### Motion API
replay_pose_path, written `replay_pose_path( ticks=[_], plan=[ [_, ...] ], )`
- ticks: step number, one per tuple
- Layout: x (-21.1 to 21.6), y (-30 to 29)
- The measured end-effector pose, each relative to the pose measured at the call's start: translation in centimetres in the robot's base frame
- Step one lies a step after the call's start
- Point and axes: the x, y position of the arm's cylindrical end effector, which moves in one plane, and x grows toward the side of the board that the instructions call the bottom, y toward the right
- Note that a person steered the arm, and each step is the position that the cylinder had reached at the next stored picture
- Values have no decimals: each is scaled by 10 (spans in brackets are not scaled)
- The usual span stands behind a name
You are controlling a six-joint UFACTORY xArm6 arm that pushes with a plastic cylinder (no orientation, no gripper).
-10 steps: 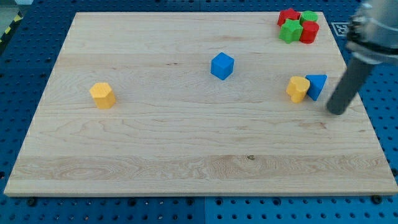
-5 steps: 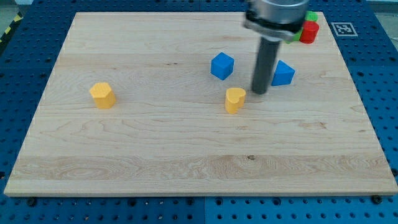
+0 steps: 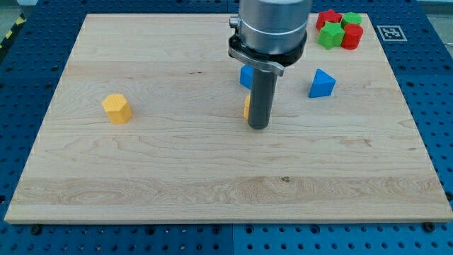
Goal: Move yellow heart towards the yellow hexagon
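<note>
Rod and housing fill the upper middle of the view, and my tip [image 3: 259,127] rests on the wooden surface [image 3: 177,184] near its centre. I carry no claw, only this straight dark rod, so no claw state can be told. The yellow heart [image 3: 246,107] sits right against the rod on the view's left side, just above my tip; only a thin sliver of it shows, the rest is hidden behind the rod. The yellow hexagon [image 3: 117,108] lies well apart from my tip toward the view's left, at about the same height as the heart. A blue cube [image 3: 245,75] peeks out behind the rod, just above the heart and mostly covered. A blue triangular block [image 3: 322,83] stands toward the view's upper right of my tip. Farther in that direction, at the surface's top right corner, red and green blocks [image 3: 338,32] cluster together, touching.
</note>
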Motion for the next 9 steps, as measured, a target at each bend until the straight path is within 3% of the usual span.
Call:
replay_pose_path(
  ticks=[1,2,5,7,8,9],
  plan=[
    [18,63],
    [12,90],
    [-24,-61],
    [11,75],
    [-7,96],
    [-14,38]
  ],
)
